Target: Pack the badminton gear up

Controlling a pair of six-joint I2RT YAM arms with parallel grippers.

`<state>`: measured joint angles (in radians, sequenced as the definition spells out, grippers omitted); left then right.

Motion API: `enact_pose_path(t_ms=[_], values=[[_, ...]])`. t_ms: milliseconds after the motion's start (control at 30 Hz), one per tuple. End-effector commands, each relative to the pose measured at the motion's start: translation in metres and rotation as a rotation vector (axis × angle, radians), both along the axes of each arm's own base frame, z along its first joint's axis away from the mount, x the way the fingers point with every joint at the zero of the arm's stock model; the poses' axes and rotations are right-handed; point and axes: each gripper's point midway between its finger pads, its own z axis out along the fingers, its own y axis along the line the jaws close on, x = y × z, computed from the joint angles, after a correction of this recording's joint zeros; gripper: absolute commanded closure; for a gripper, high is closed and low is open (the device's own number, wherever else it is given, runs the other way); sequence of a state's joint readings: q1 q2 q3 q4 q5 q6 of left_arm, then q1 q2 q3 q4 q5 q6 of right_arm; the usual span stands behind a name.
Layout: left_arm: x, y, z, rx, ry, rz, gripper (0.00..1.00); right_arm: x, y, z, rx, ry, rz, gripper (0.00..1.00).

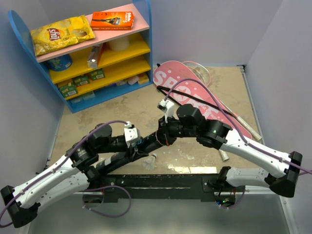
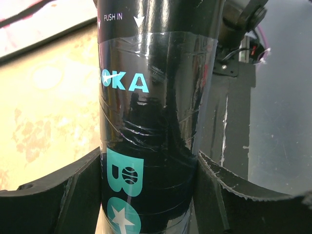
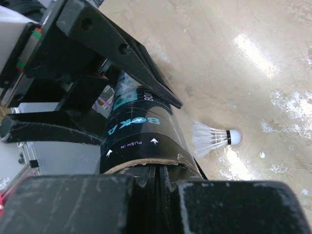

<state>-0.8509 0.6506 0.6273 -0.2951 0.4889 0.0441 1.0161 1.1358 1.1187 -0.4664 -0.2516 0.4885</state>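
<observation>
Mid shuttle-loading I reckon: my left hand is clamped round the black tube, my right hand sits fingers-together at the tube's PUSH IN mouth (can't tell if anything's pinched), so next I need the shuttlecock on the table just beside the tube.

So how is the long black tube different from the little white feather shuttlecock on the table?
The long black tube is dark, glossy and has teal letters; the little white feather shuttlecock is pale and feathery with a round tip. The tube is far bigger than the shuttlecock. The tube is gripped by the left gripper; the shuttlecock lies loose on its side on the beige table. Both are badminton gear.
</observation>
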Motion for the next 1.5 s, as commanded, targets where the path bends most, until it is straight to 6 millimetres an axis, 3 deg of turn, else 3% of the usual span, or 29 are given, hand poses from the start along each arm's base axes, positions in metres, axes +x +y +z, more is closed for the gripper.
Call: enact_pose_path(t_ms=[0, 100, 233, 467, 700, 767, 967, 1133, 1300, 1433, 1467], values=[[0.001, -0.006, 0.035, -0.11, -0.098, -0.02, 1.0, 0.002, 0.019, -0.008, 0.03, 0.015, -0.011, 0.93], [0.001, -0.005, 0.037, -0.116, -0.106, -0.014, 1.0, 0.003, 0.017, -0.014, 0.009, 0.014, -0.017, 0.81], [0.002, -0.005, 0.037, -0.115, -0.108, -0.007, 1.0, 0.005, 0.005, 0.003, 0.012, -0.024, -0.051, 0.57], [0.004, -0.004, 0.036, -0.109, -0.103, 0.006, 1.0, 0.009, -0.029, 0.035, 0.008, -0.092, -0.149, 0.38], [0.008, -0.005, 0.032, -0.093, -0.094, 0.024, 1.0, 0.028, -0.074, 0.061, -0.053, -0.186, -0.339, 0.32], [0.013, -0.004, 0.03, -0.083, -0.09, 0.049, 1.0, 0.029, -0.077, 0.062, -0.081, -0.212, -0.327, 0.32], [0.061, 0.016, 0.011, 0.028, -0.07, 0.344, 1.0, 0.027, -0.076, 0.075, -0.089, -0.291, -0.247, 0.33], [0.093, 0.042, 0.001, 0.076, -0.046, 0.576, 1.0, 0.01, -0.064, 0.063, -0.064, -0.304, -0.107, 0.33], [0.119, 0.067, 0.0, 0.062, -0.006, 0.731, 1.0, -0.009, -0.044, 0.015, -0.098, -0.229, 0.053, 0.36], [0.133, 0.086, 0.001, 0.061, 0.003, 0.842, 1.0, -0.01, -0.027, -0.015, -0.09, -0.191, 0.067, 0.36], [0.134, 0.09, 0.0, 0.069, 0.004, 0.868, 1.0, -0.012, -0.026, -0.03, -0.113, -0.167, 0.07, 0.35]])
